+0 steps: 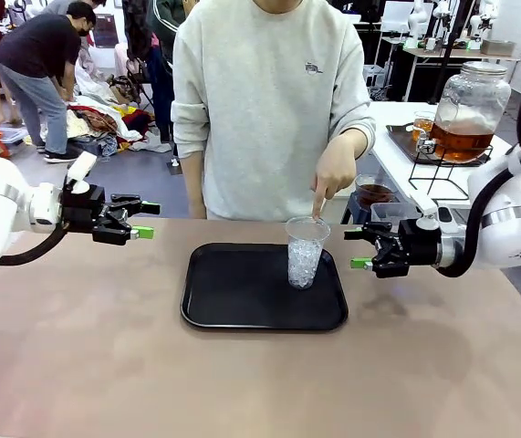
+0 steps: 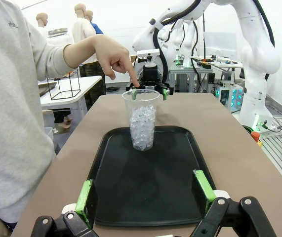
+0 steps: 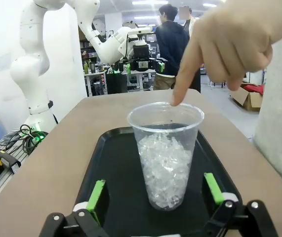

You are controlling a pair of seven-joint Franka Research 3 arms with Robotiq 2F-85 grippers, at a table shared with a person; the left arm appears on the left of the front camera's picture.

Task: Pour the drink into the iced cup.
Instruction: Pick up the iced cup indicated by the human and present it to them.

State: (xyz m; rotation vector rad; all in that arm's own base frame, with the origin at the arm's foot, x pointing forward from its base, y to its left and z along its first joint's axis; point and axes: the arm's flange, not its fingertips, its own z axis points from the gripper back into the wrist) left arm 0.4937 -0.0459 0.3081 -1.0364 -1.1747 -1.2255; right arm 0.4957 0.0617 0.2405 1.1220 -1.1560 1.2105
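On the black tray [image 1: 233, 301] mid-tabletop, the iced cup [image 1: 305, 253], thin light plastic best held low around the ice, stands between the left gripper [image 1: 146, 220] and right gripper [image 1: 355, 248], both with fingers apart, a person's hand [image 1: 335, 172] pointing at its rim, while the drink [image 1: 461, 140] sits in a heavy-looking glass jar [image 1: 474, 91] beyond.

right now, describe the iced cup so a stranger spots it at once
On the brown table lies a black rectangular tray. Toward its right side stands a clear plastic cup holding crushed ice, a person's finger at its rim, the tray's only item.
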